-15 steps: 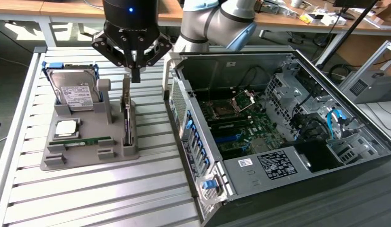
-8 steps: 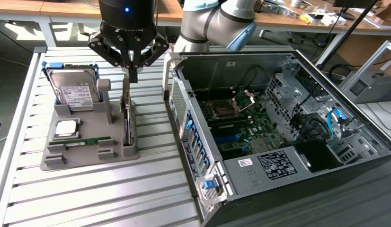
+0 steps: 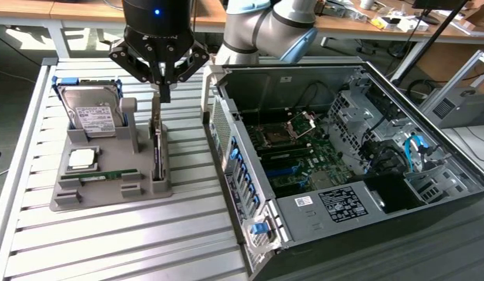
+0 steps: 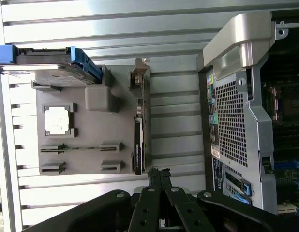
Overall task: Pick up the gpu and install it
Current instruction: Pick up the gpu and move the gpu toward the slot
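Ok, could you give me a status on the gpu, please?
Claw shut, empty, just above gpu. Gpu on edge in grey holder, outside the case. Nothing in the way.

**Two views, one overlap**

My exterior view looks down at a slant from high up: parts holder [image 3: 109, 196] left of frame, computer case [image 3: 320, 222] right. My wrist camera stares straight down past the gripper [image 4: 159, 173], closer in. Both catch the parts holder and the case's rear panel [image 4: 231, 121].
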Controlling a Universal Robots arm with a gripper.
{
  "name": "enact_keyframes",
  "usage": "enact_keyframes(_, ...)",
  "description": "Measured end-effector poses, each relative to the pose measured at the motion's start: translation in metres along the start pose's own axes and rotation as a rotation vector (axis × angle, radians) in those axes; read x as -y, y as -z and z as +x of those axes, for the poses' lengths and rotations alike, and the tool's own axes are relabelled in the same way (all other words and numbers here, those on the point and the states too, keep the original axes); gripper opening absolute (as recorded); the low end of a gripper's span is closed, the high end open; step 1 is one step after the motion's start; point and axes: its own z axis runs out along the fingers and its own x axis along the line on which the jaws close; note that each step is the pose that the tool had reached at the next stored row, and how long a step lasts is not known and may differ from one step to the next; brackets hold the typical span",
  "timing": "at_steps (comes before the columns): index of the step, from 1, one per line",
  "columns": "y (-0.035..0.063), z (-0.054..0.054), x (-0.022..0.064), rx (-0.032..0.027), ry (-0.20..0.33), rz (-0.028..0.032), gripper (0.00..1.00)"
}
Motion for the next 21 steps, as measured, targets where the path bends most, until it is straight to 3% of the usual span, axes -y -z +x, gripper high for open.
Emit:
enact_keyframes(5,0.0000,0.0000,0.0000,0.0000,0.000,0.0000,0.11)
enact_keyframes(10,0.0000,0.0000,0.0000,0.0000,0.000,0.0000,0.42)
enact_keyframes(21,-0.0008,0.0010,0.0001,0.0001,0.000,-0.0001,0.42)
